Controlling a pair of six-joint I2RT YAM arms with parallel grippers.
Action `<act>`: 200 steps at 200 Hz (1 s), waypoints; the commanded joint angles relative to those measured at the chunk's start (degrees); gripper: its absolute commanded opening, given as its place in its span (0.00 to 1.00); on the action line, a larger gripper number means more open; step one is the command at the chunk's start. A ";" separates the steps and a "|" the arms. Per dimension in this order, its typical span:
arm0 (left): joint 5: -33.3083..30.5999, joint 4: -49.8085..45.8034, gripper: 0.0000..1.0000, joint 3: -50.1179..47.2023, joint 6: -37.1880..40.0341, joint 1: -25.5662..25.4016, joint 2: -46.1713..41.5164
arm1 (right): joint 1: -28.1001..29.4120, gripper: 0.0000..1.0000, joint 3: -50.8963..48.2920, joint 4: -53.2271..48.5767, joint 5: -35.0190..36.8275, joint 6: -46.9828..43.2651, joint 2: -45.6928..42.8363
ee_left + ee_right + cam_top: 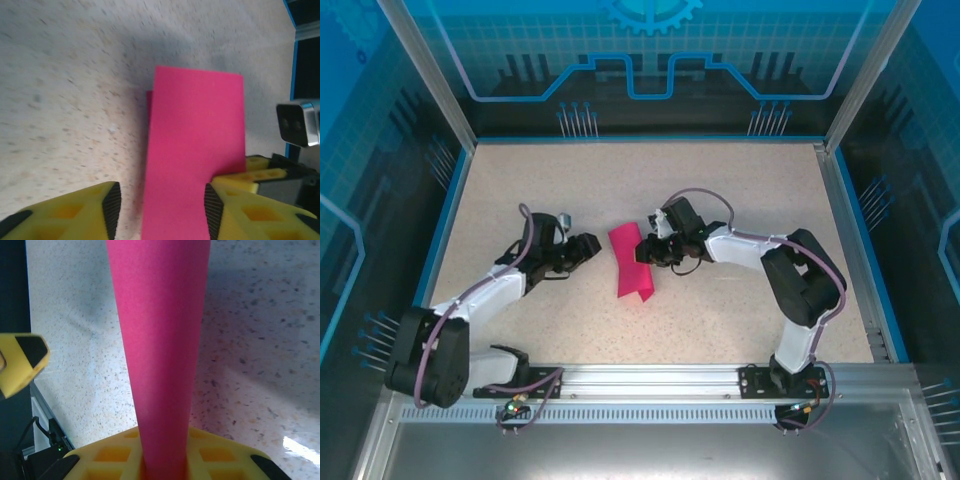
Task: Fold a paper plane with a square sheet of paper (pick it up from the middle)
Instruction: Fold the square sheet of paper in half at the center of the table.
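Observation:
The square sheet of paper [631, 268] is magenta-pink and doubled over into a long strip at the middle of the table. My right gripper [652, 250] is shut on the strip's far right edge. In the right wrist view the paper [160, 340] rises straight out of the closed yellow jaws [162, 460]. My left gripper [588, 246] sits just left of the strip. In the left wrist view its jaws [160, 200] stand apart around the paper [195, 150], with a gap between the left pad [112, 207] and the paper's edge.
The speckled beige table [740, 190] has a blue rim and metal frame posts around it. An aluminium rail [650, 380] carries both arm bases at the near edge. The right gripper's yellow finger [250, 172] and wrist camera [297, 122] are close beside my left fingers.

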 commanded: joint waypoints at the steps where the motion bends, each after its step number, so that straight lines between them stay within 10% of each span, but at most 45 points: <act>1: 2.67 7.65 0.46 -0.50 -3.31 -3.34 4.36 | -1.19 0.22 -1.54 3.43 -2.58 1.45 2.07; 200: 1.69 10.32 0.21 9.15 -3.65 -12.63 22.20 | -2.15 0.51 -2.60 -12.65 6.05 -9.80 -5.24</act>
